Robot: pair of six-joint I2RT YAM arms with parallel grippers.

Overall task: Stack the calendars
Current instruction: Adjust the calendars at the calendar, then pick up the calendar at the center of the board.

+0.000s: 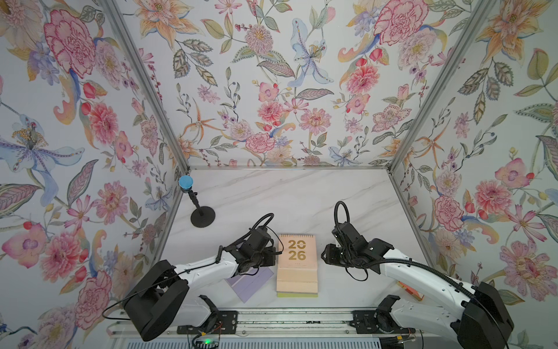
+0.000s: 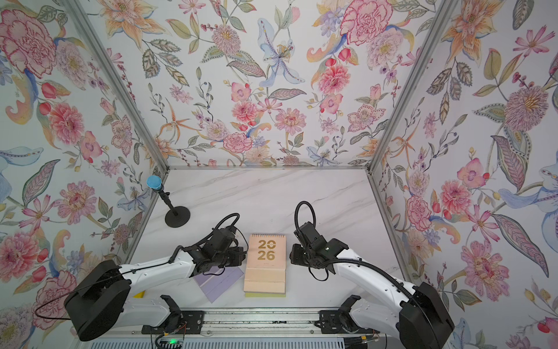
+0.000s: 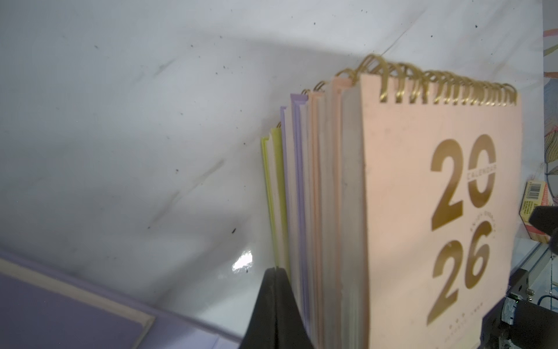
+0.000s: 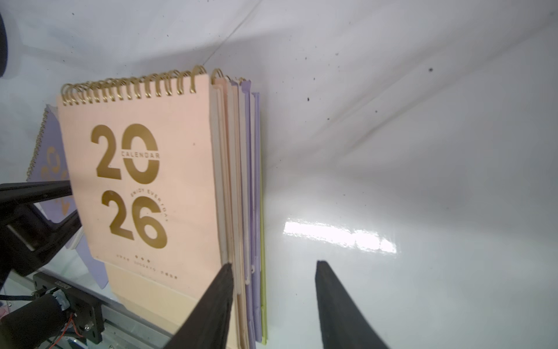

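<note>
Marble table in a floral booth; calendar stack front centre, one calendar loose.

Floral-papered walls [image 1: 271,75] close in a white, grey-veined table [image 1: 287,193] on three sides. The stack of calendars [image 1: 297,263] lies flat near the front edge, between the two arms. From the top down it shows a peach cover with gold "2026", a second peach, two lilac and a yellow-green at the bottom, with the spirals toward the back wall. A loose lilac calendar [image 1: 250,284] lies askew just left of the stack, partly under the left arm. The left gripper [image 3: 275,269] has its fingers pressed together and empty at the stack's left side; contact looks likely but cannot be confirmed. The right gripper [image 4: 273,264] has its fingers spread and holds nothing, at the stack's right side. A blue-topped black stand [image 1: 196,202] occupies the rear left corner. An orange-red card box [image 1: 409,290] sits mostly hidden under the right arm, its contents not visible.
</note>
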